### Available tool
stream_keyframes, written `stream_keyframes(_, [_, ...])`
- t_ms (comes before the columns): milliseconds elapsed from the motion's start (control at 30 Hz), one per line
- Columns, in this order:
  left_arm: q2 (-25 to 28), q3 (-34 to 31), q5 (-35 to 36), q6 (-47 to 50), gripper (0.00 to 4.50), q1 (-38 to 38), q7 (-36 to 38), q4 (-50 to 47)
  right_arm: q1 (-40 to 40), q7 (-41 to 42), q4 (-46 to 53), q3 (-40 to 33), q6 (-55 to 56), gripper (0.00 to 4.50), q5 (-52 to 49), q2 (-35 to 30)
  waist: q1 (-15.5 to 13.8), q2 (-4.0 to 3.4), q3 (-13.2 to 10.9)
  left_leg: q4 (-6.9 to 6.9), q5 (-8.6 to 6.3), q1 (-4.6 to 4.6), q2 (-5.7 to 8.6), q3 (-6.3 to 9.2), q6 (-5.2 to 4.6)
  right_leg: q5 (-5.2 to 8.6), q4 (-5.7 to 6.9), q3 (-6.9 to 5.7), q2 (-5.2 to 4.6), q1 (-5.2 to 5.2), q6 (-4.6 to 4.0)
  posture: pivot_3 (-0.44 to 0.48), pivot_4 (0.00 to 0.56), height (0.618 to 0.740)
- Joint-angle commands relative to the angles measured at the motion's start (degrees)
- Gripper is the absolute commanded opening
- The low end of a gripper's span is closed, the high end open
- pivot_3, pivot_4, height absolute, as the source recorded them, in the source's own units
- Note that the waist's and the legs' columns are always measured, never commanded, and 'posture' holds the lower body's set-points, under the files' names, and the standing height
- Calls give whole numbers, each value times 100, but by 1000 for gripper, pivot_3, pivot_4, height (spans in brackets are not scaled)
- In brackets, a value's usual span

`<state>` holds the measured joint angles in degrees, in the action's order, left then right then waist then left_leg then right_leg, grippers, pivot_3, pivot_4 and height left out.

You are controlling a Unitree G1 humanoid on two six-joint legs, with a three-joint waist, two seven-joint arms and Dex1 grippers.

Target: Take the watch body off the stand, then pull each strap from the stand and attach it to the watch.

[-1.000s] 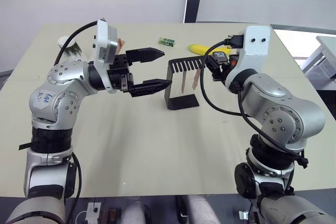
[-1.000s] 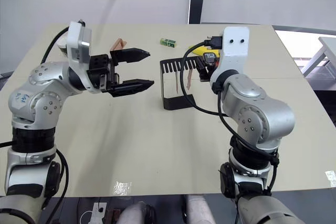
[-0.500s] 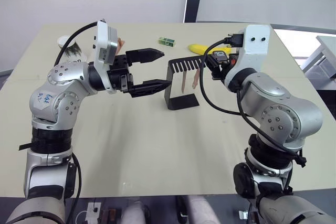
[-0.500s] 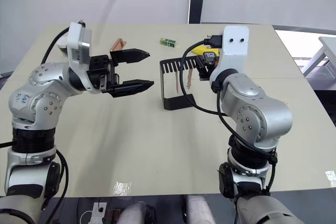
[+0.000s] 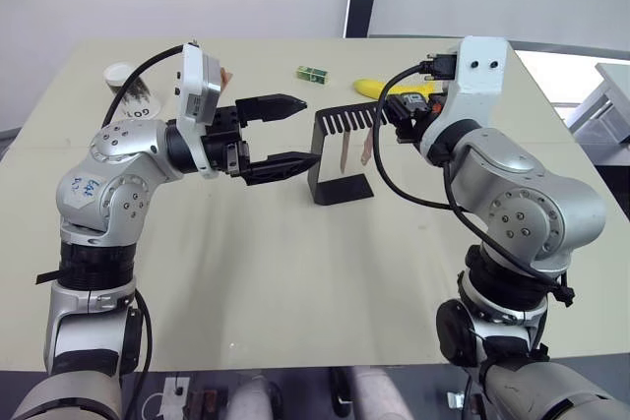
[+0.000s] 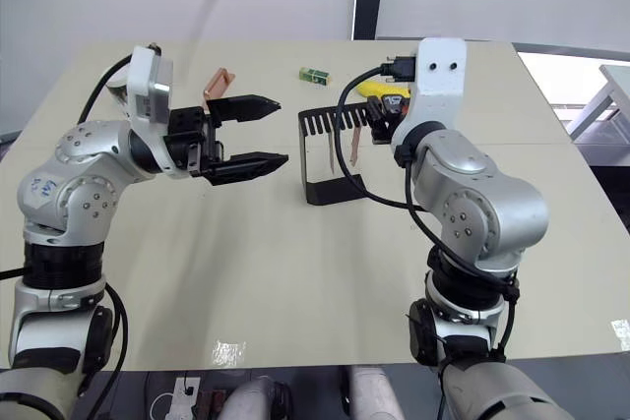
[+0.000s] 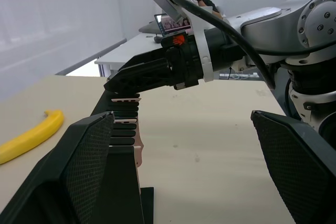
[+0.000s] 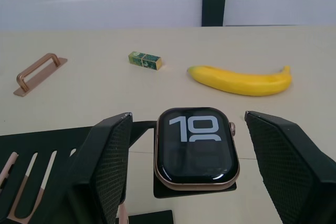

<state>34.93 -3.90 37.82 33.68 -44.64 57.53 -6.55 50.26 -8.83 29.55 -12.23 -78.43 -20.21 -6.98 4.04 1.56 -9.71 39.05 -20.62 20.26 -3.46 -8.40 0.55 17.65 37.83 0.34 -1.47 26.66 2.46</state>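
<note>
Watch body point(image 8: 196, 147) seated on black sheet-metal stand point(image 5: 340, 150).
Right gripper point(image 8: 197, 182) open astride it; left gripper point(image 5: 295, 130) open, empty.

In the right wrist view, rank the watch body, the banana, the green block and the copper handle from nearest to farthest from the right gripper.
1. Watch body: on the stand's end, between the open fingers of the right gripper.
2. Banana: on the table just beyond the watch.
3. Green block: a little farther back, to the other side.
4. Copper handle: farthest, well off to the side.
</note>
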Motion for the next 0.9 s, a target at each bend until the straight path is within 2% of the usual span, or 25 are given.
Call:
stream_keyframes(33, [72, -121, -3, -113, 4500, -59, -17, -231, 42, 121, 111, -46, 196, 3639, 48, -15, 25, 0, 0, 0, 0, 0, 0, 0, 0, 0, 0, 0, 0, 0, 0, 0, 150, 740])
stream_keyframes(500, [62, -113, 16, -90, 4500, -62, -55, -294, 27, 155, 155, -44, 198, 3639, 16, -6, 86, -1, -1, -1, 0, -1, 0, 0, 1, 0, 1, 1, 0, 0, 0, 0, 150, 740])
stream_keyframes(600, [58, -115, 17, -76, 4500, -57, -68, -317, 24, 169, 164, -39, 200, 2799, 7, -9, 86, -1, -1, -1, 0, -1, 0, 0, 1, 0, 1, 1, 0, 0, 0, 0, 150, 740])
stream_keyframes(667, [54, -115, 16, -71, 4500, -54, -78, -328, 27, 179, 167, -36, 203, 1890, 12, -19, 85, -1, 0, -1, 1, -1, 0, 0, 1, 0, 1, 1, 0, 0, 0, 0, 150, 740])
stream_keyframes(700, [53, -115, 18, -68, 4500, -52, -83, -333, 31, 183, 169, -35, 198, 1600, 16, -22, 85, -1, 0, 0, 1, -1, 0, 0, 1, 0, 1, 1, 0, 0, 0, 0, 150, 740])
stream_keyframes(900, [48, -118, 14, -72, 4500, -63, -92, -308, 130, 220, 255, -44, 87, 1603, -18, -48, 87, -1, 0, 0, 1, -1, 0, 0, 1, 0, 1, 0, 0, 0, 0, 0, 150, 740])
